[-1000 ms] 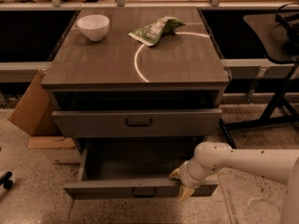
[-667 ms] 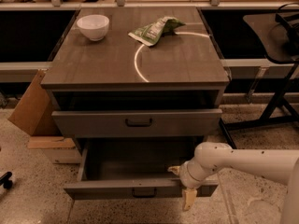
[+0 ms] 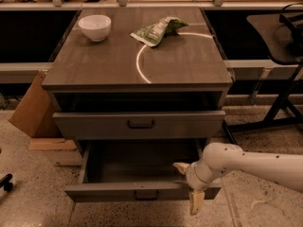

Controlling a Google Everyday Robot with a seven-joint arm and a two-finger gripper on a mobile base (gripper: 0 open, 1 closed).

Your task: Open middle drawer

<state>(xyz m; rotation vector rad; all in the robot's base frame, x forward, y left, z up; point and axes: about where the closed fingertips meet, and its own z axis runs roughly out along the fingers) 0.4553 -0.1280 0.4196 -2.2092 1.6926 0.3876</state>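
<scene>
Since a second ago, your gripper has tipped a little, and its lower finger now hangs further down, below the front of the bottom drawer. Nothing else has moved.

Your gripper is at the right end of that bottom drawer, low in the view. Its two fingers are spread apart and hold nothing. One finger points left over the inside of the drawer, and the other points down in front of it. You cannot tell if they touch the drawer front. The white arm comes in from the right.

The bottom drawer is pulled far out. The middle drawer sits just above it, with its small dark handle in the centre. Your gripper is well apart from that handle.

On the worktop you see a white bowl at the back left and a crumpled green bag near it. The words on the bag are too small to read. A thin curved line of light runs across the worktop. A cardboard box leans on the left side.
</scene>
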